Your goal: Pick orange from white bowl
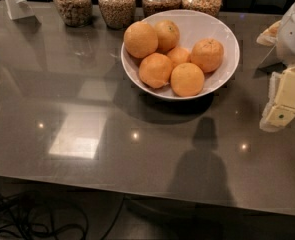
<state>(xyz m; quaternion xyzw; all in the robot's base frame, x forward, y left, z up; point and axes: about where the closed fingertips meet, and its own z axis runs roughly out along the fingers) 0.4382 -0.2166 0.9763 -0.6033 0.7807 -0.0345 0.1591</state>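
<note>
Grey and glossy, the flat bench (87, 149) is seen nearest, with small light spots and a dark shadow mirrored in its smooth top. Black cables (32, 224) are coiled on the floor below its front edge. At the right edge the gripper (281, 110) is seen over the bench, built of blocky cream parts and well apart from the bowl; it is fully opened. Farther back the white bowl (221, 75), round, shallow and shiny, is placed on the bench, and six fruits are piled in it. The orange (207, 55), squat with a lumpy top, is laid at the bowl's right side, touching two neighbours. Behind the bowl, four rounded glass jars (117, 6) filled with grain are lined up.
</note>
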